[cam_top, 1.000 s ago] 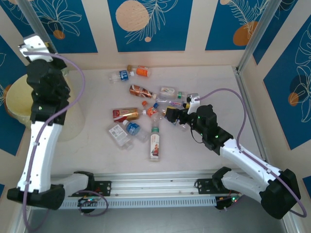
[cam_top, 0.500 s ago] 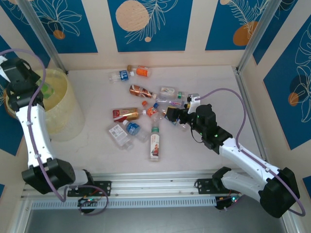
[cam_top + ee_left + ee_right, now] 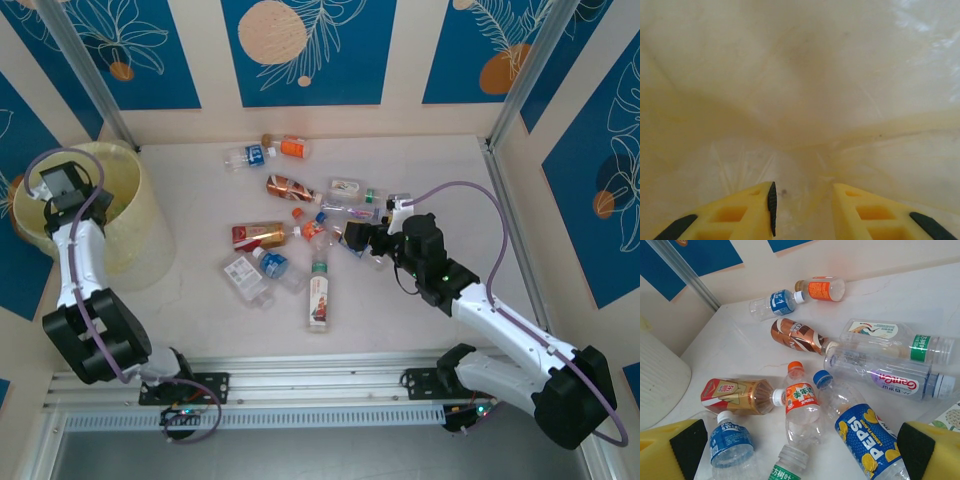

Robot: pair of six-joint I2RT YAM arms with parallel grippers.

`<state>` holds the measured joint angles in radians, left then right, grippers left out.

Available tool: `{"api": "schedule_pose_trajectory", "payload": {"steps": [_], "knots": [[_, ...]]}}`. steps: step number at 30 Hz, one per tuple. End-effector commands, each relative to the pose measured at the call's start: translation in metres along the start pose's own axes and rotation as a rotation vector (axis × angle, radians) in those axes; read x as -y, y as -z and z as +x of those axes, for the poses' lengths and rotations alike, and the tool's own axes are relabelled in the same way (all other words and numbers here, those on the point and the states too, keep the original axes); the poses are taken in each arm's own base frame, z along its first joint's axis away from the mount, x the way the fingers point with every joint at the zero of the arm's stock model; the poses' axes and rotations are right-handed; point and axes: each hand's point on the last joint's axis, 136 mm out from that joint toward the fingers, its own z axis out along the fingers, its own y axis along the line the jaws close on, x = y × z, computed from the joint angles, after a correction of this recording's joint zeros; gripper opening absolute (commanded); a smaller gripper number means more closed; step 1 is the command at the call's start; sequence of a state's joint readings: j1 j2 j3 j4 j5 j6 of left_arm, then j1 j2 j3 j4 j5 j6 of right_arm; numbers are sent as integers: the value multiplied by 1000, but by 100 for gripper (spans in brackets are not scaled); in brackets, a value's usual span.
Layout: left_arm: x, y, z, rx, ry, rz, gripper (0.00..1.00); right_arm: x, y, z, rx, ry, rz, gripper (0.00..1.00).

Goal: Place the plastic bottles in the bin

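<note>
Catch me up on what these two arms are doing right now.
The two arms are clearing plastic bottles off the table into the bin. The left gripper hangs at the mouth of the pale-yellow bin, fingers open with nothing between them. The right gripper is open over the pile in the middle of the table, with a blue-label Pepsi bottle lying below its fingers, not yet gripped. About a dozen bottles lie on the table.
</note>
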<state>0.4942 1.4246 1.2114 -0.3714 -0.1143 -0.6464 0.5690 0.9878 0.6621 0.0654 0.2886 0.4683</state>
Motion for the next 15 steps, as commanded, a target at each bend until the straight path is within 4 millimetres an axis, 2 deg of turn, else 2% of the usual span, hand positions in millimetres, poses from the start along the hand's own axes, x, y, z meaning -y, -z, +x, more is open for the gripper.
{"api": "schedule_pose_trajectory", "payload": {"steps": [1,4,8,15], "knots": [[0,-12,9,-27,44,30,25,-5,3,-18,36,-23,0,99],[-3,-12,12,-32,42,17,40,-4,4,-17,29,-30,1,99],[-2,-1,0,12,30,11,62,-3,3,-14,20,-32,7,99],[-2,22,-17,75,7,0,81,0,3,-10,19,-22,15,99]]}}
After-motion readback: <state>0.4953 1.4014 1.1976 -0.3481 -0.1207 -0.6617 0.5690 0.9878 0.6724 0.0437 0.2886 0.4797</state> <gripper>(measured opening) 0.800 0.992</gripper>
